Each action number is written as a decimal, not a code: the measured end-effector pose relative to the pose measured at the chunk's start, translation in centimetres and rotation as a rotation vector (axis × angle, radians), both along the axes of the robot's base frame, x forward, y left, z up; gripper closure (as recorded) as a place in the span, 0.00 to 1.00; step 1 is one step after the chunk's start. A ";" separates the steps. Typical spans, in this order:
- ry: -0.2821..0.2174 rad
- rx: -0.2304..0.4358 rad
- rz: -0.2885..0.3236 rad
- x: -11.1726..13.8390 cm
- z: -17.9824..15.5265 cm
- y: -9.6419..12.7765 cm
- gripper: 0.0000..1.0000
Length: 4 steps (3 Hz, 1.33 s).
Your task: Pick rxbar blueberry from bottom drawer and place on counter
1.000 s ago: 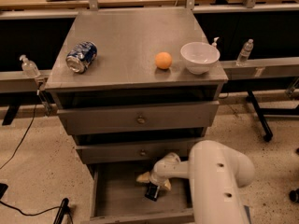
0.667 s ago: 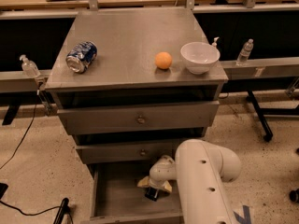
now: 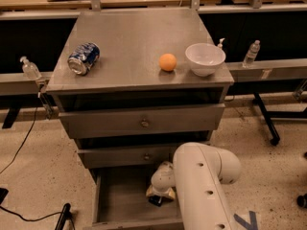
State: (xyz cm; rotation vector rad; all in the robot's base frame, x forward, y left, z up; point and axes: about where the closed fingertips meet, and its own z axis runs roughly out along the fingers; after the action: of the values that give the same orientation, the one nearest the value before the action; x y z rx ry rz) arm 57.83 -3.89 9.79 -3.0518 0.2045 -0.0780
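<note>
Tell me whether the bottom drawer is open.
Open: the bottom drawer is pulled out, its floor visible, the gripper down inside it.

Just one camera here. It sits high up in front of the cabinet and tilts down steeply, facing the drawer fronts. The flat grey brushed-metal worktop (image 3: pixel 129 37) fills the upper middle of the frame. The wide shallow grey bottom drawer (image 3: pixel 120 202) is cut off by the lower edge. The chunky white robot arm (image 3: pixel 204 186) pokes in close from bottom right, with its hand (image 3: pixel 159 198) at lower centre over that drawer.
</note>
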 end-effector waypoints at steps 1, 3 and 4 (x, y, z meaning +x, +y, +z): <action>0.000 0.000 0.000 0.0 0.7 0.0 0.72; 0.006 0.013 0.004 -0.1 1.3 0.2 1.00; 0.020 0.156 -0.045 0.0 2.7 1.4 1.00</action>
State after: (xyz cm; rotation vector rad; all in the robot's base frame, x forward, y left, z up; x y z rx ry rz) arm 57.79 -2.52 12.46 -2.8941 0.2668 -0.0327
